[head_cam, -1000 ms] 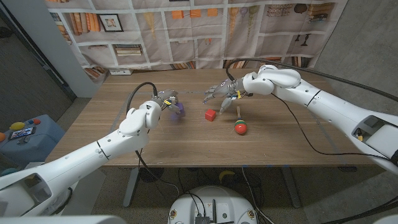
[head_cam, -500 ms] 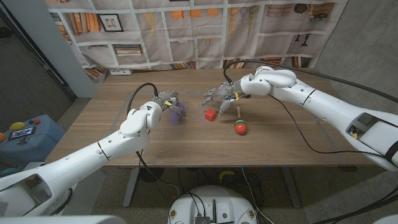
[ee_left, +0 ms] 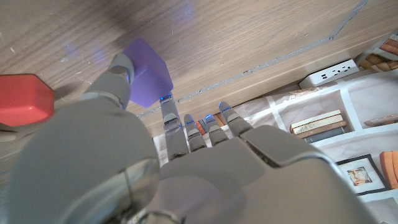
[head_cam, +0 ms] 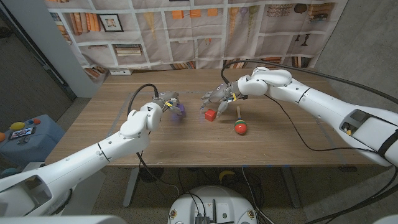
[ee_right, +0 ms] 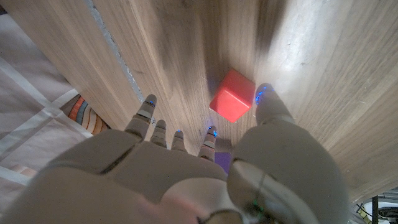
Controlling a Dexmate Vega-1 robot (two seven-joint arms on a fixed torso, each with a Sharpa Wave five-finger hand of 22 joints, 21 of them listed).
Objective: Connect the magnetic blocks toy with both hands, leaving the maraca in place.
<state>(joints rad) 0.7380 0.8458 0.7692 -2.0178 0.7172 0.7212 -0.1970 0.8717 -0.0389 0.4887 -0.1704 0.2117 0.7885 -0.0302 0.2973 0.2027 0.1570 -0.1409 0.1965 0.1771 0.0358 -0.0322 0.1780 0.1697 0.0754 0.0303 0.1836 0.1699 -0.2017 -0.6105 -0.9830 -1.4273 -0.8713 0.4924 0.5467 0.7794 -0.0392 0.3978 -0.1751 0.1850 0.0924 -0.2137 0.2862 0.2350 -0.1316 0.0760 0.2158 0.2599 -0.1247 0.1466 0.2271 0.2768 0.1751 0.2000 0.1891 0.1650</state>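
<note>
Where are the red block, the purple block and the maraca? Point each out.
red block [head_cam: 211,115], head view, on its top face
purple block [ee_left: 149,73], left wrist view, on its broad face
maraca [head_cam: 240,128], head view, on its round red head

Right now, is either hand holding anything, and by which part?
The left hand grips the purple block, thumb on one side face. The right hand is closing around the red block; whether it grips it yet cannot be told.

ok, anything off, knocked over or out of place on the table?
Nothing stands out. The purple cube block sits at the left hand, the red cube block at the right hand, and the wooden-handled red-and-green maraca lies apart, intact.
</note>
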